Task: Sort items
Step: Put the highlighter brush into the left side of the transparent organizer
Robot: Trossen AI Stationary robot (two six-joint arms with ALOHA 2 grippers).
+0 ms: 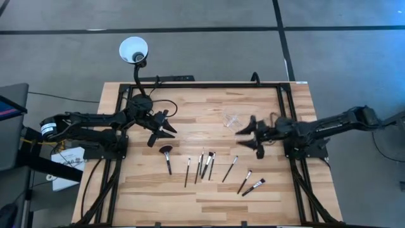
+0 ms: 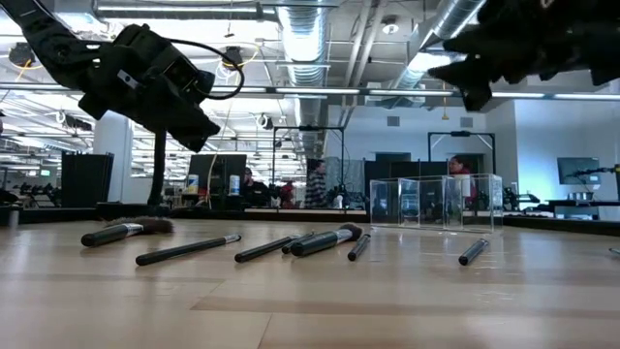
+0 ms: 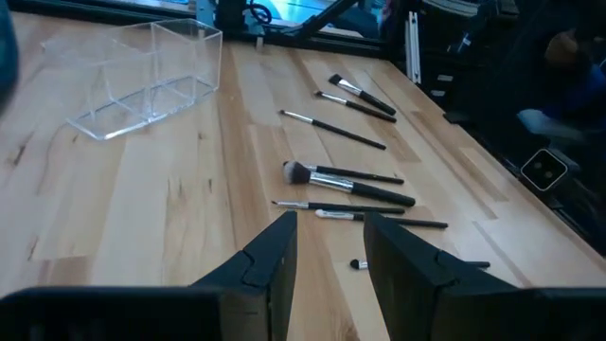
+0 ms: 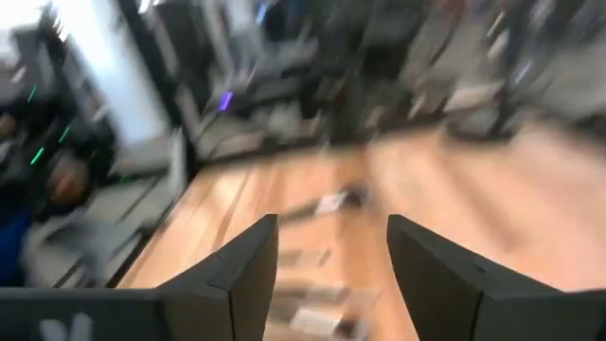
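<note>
Several slim makeup brushes lie flat in a loose row on the wooden table, from a fan-shaped one [image 1: 166, 152] at the left to a dark-tipped one [image 1: 253, 186] at the right. They also show in the left wrist view [image 3: 346, 180] and the low view [image 2: 189, 249]. My left gripper [image 1: 169, 125] hovers open and empty above the table, just beyond the fan brush; its fingers show in its wrist view [image 3: 329, 227]. My right gripper [image 1: 248, 138] hovers open and empty beyond the row's right part; its wrist view [image 4: 331, 227] is blurred.
A small clear plastic holder [image 1: 233, 119] stands on the table beyond the brushes, between the two grippers; it also shows in the left wrist view [image 3: 151, 76] and the low view [image 2: 436, 204]. A black gooseneck lamp with a white shade [image 1: 133, 50] stands at the far left corner.
</note>
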